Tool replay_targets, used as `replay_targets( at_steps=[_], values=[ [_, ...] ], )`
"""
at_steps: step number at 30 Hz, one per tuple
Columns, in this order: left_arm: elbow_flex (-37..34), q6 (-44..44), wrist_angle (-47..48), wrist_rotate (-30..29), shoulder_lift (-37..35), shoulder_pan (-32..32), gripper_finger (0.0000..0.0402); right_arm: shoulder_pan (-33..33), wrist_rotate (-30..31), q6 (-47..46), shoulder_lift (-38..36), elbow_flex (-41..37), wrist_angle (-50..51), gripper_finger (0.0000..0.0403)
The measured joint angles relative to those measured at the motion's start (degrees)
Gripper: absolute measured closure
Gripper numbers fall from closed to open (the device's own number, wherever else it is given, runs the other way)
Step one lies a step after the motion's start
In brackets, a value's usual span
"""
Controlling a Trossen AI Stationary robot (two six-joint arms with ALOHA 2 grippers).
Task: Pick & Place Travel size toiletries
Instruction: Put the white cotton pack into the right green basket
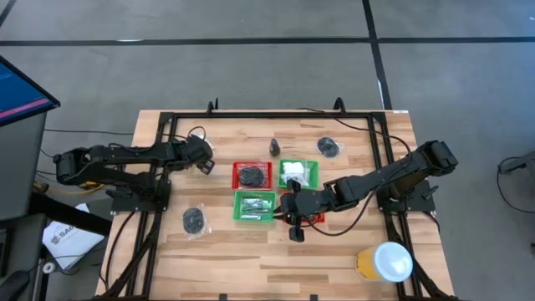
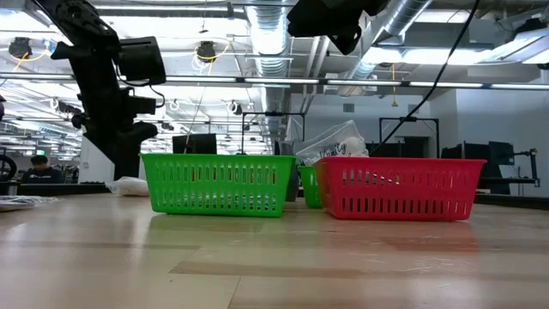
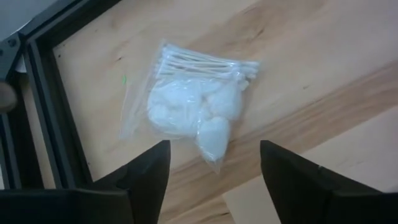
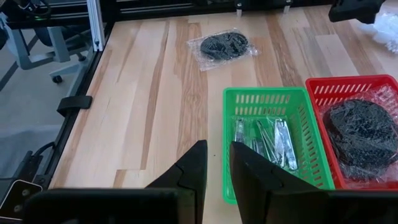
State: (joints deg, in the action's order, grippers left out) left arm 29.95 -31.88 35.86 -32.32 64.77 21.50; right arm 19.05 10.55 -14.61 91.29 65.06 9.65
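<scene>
Toiletry packet (image 3: 196,106): clear crinkly bag of white cotton pads and swabs, flat on the counter (image 3: 311,56) near its left edge, just inside the black frame rail (image 3: 43,106). Directly below the left gripper (image 3: 211,163), fingers spread wide, nothing held, one on either side of the bag's width. Judged light, soft and slippery-skinned; likely to slide or buckle if pinched at a loose film edge. Best taken across the padded middle, where the cotton gives the fingers some bulk to close on.

Other toiletries: black coiled pieces in clear bags, one loose (image 1: 195,220) toward the near left part of the counter, one (image 1: 328,147) toward the far right corner, one already in the red basket (image 4: 364,127). Thin silver grooming tools in the neighbouring green basket (image 4: 230,149). White packets (image 1: 292,171) in a second green basket (image 1: 298,174). Small dark bottle (image 1: 275,148) upright near the far edge.

Right gripper (image 4: 214,163): over the baskets at the counter's middle, fingers nearly closed with only a narrow gap, nothing between them. Yellow tub with white lid (image 1: 386,261) at the near right corner.
</scene>
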Motion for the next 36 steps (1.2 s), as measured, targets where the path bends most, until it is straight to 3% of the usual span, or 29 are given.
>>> replay_targets(
  at_steps=[10, 26, 31, 36],
  values=[
    [0.0, -0.04, -2.37, 0.16, 4.79, 0.35, 0.015, 0.0, 0.0, 0.0, 0.0, 0.0, 0.11, 0.0342],
    [0.02, 0.33, -8.96, -0.18, 15.46, 4.41, 0.0163, 0.0, 0.0, 0.02, 0.0, 0.0, 0.15, 0.0342],
    [0.04, -0.07, -9.42, -0.24, 17.21, 4.41, 0.0231, 0.0, 0.0, 0.04, 0.0, 0.0, 0.15, 0.0342],
    [0.04, -0.05, -9.31, -0.06, 17.33, 4.41, 0.0365, 0.0, 0.0, 0.04, 0.0, 0.0, 0.15, 0.0342]
  ],
)
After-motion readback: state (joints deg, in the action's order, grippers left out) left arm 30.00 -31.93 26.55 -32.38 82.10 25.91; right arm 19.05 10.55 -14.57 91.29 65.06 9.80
